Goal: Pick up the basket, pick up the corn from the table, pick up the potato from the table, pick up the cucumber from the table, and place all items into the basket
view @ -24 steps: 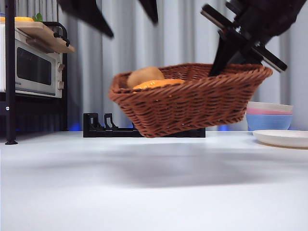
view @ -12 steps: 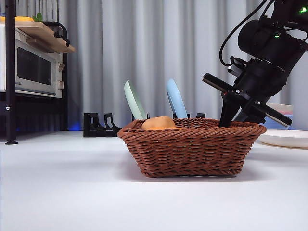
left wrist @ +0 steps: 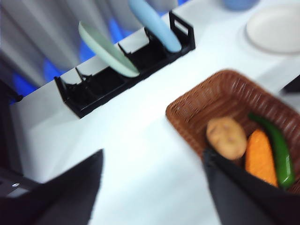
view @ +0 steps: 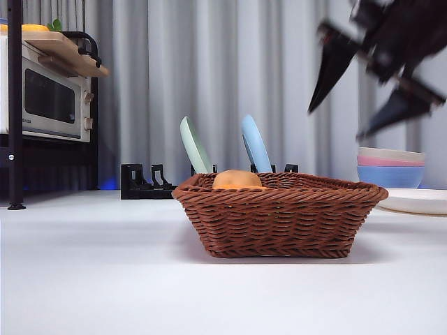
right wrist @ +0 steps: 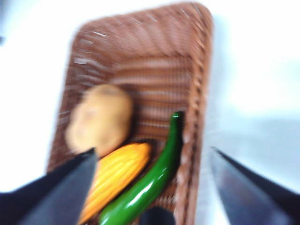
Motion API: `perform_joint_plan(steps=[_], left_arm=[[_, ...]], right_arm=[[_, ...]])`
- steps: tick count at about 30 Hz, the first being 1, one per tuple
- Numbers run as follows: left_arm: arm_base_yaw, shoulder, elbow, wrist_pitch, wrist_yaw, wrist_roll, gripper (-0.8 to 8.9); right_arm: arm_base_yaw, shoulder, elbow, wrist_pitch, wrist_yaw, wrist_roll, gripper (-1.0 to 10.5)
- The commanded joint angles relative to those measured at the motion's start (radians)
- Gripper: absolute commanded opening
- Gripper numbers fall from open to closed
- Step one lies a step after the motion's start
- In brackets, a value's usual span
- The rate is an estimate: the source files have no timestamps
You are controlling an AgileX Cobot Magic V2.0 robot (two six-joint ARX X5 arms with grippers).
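The brown wicker basket rests flat on the white table, centre right in the front view. Inside it lie the tan potato, the orange corn and the green cucumber, side by side. From the front only the potato shows above the rim. My right gripper hangs open and blurred above the basket's right end, touching nothing. Its wrist view looks straight down into the basket. My left gripper is open and empty, high over the table beside the basket, and is out of the front view.
Behind the basket stands a black dish rack with a green and a blue plate upright in it. A microwave sits on a shelf at the far left. Stacked bowls and a white plate are at the right.
The basket, carried tilted in the air a second ago, came down onto the table. My right gripper let go of its rim. The black tips at the top left are gone.
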Motion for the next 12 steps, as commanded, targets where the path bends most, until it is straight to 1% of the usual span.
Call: perform_joint_plan(steps=[1,2,3,5,6,7,9,12], left_arm=[[0.020,-0.002,-0.002,0.005,-0.003,0.040,-0.08],[0.027,-0.004,-0.003,0.004,0.000,0.051,-0.08],[0.035,-0.006,-0.005,-0.007,0.002,0.055,-0.08],[0.044,-0.018,-0.016,-0.018,0.003,0.055,-0.08],[0.050,-0.033,-0.037,-0.014,0.006,0.055,-0.08],[0.054,-0.053,-0.062,-0.004,0.009,0.055,-0.08],[0.064,-0.113,-0.144,0.043,0.021,0.055,-0.08],[0.075,-0.233,-0.298,0.137,0.023,0.051,-0.08]], right_arm=[[0.001,-0.121,0.001,-0.037,0.006,-0.088,0.1],[0.001,-0.163,0.001,-0.044,0.011,-0.122,-0.2],[0.002,-0.212,0.000,-0.054,0.053,-0.156,-0.2],[0.004,-0.265,0.000,-0.063,0.129,-0.187,-0.2],[0.010,-0.300,-0.001,-0.066,0.180,-0.207,-0.2],[0.017,-0.327,-0.004,-0.066,0.211,-0.216,-0.2],[0.035,-0.394,-0.020,-0.057,0.246,-0.228,-0.2],[0.058,-0.497,-0.074,-0.014,0.270,-0.234,-0.2]])
